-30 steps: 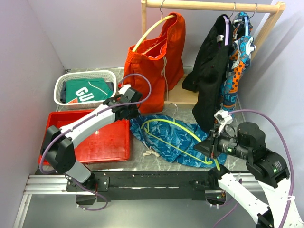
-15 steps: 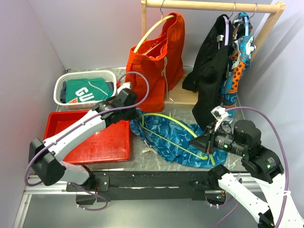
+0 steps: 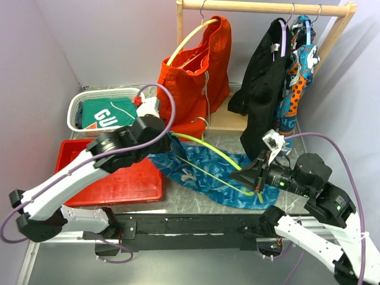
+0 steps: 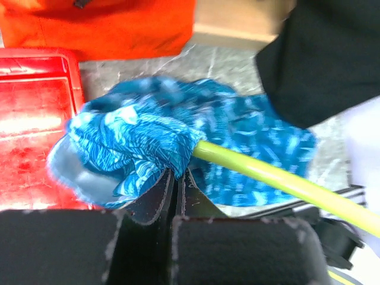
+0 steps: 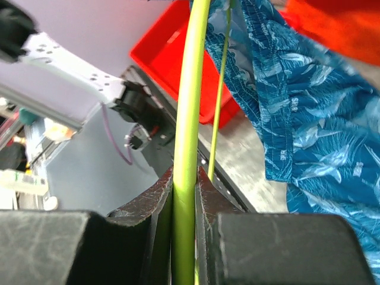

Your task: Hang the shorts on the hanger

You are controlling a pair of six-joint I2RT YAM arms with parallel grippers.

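The blue-and-teal shorts (image 3: 205, 173) lie on the table between the arms, partly lifted at their left end. The lime-green hanger (image 3: 211, 151) runs across them, one arm threaded into the fabric. My left gripper (image 3: 159, 138) is shut on a bunch of the shorts (image 4: 136, 142), where the hanger's arm (image 4: 279, 178) comes out of the fabric. My right gripper (image 3: 256, 181) is shut on the hanger's right end (image 5: 189, 148) and holds it off the table. The shorts also show in the right wrist view (image 5: 309, 119).
A red tray (image 3: 127, 178) lies at the left, a white basket (image 3: 89, 101) with a green garment behind it. A wooden rail (image 3: 261, 7) at the back holds orange shorts (image 3: 196, 65) on a yellow hanger, a black garment (image 3: 264, 89) and a patterned garment (image 3: 300, 65).
My left arm has swung up and toward the camera, lifting the left end of the shorts and hanger. My right gripper has moved a little left with the hanger's end.
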